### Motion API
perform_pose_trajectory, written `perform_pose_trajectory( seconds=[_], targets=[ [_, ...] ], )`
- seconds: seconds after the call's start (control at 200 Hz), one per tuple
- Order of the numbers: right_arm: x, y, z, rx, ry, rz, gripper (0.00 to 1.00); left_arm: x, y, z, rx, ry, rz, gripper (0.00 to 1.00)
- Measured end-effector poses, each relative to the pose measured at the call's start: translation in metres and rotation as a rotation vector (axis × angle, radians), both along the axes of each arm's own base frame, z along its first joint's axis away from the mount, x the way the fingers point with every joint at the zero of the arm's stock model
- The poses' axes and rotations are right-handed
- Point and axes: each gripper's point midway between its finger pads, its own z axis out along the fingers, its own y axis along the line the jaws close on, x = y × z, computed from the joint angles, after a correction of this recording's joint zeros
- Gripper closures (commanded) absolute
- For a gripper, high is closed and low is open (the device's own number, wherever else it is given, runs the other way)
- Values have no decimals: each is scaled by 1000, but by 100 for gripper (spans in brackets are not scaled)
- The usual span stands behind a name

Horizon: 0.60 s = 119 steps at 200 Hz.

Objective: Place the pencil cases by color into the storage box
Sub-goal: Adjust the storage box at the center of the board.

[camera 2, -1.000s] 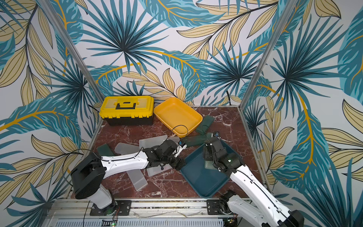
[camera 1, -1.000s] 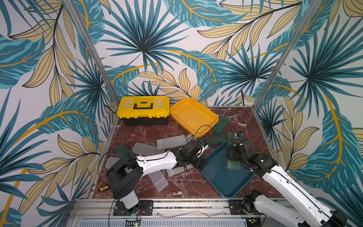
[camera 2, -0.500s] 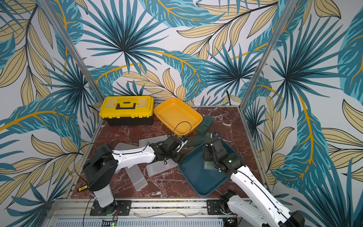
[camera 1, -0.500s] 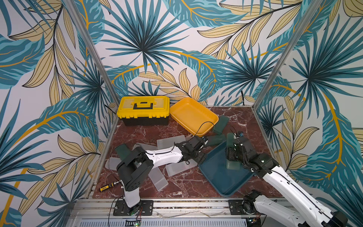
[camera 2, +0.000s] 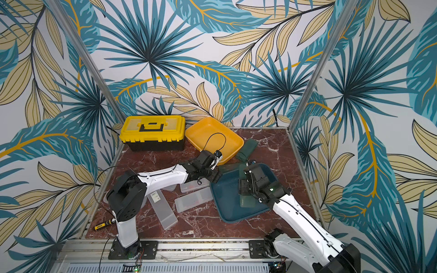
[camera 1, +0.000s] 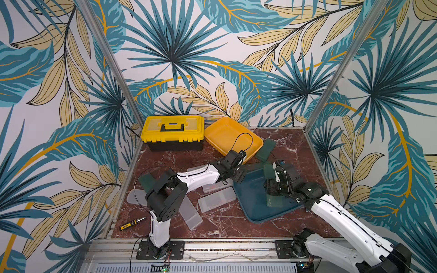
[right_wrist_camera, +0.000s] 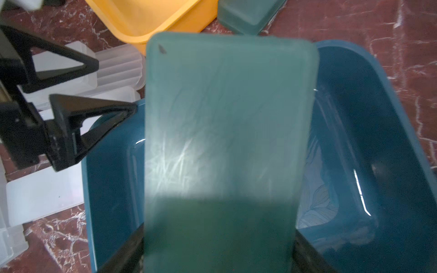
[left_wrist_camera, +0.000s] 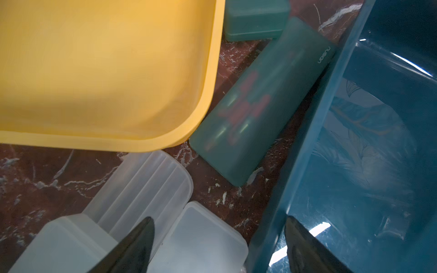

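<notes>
Right wrist view: the right gripper (right_wrist_camera: 218,256) pinches a green case (right_wrist_camera: 227,123) by its long sides, and the case juts out over the blue box (right_wrist_camera: 369,132), hiding much of the box floor. Just beside it hangs the left gripper (right_wrist_camera: 117,87), spread and empty, with one tip at the box's rim. In the left wrist view its fingers (left_wrist_camera: 137,248) straddle that rim, one over frosted white cases (left_wrist_camera: 196,236) and one over the box. Past them a second green case (left_wrist_camera: 257,106) lies flat on the table (left_wrist_camera: 47,184), in the gap between the blue box and the yellow box (left_wrist_camera: 106,71), one corner against the blue rim. A third green case (left_wrist_camera: 255,21) lies beyond. In both top views a screwdriver (camera 1: 132,223) and a stickered white case (camera 2: 165,212) lie nearest the front. Another white case (camera 1: 217,199) sits just left of the blue box, a fourth green case (camera 1: 146,182) shows behind the left elbow, and a toolbox (camera 1: 172,132) stands at the back wall. Since a second ago the left arm has reached farther toward the yellow box and the blue box has shifted leftward. The right gripper has kept its grip and barely moved.
</notes>
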Motion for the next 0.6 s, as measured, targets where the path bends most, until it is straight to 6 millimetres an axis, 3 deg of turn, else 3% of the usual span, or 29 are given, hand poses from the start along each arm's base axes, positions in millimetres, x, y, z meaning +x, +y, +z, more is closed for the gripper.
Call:
perform_pose_trajectory(
  seconds=[0.19, 0.391, 0.501, 0.596],
  targets=[
    [-6, 18, -16, 45, 56, 73, 36, 4, 6, 17, -27, -13, 16, 14],
    [-10, 39, -29, 53, 103, 149, 36, 5, 20, 88, -169, -82, 58, 14],
    [-11, 47, -32, 52, 107, 179, 36, 3, 47, 127, -253, -122, 124, 14],
    [-12, 53, -37, 41, 119, 200, 36, 0, 72, 144, -289, -149, 190, 14]
  ],
)
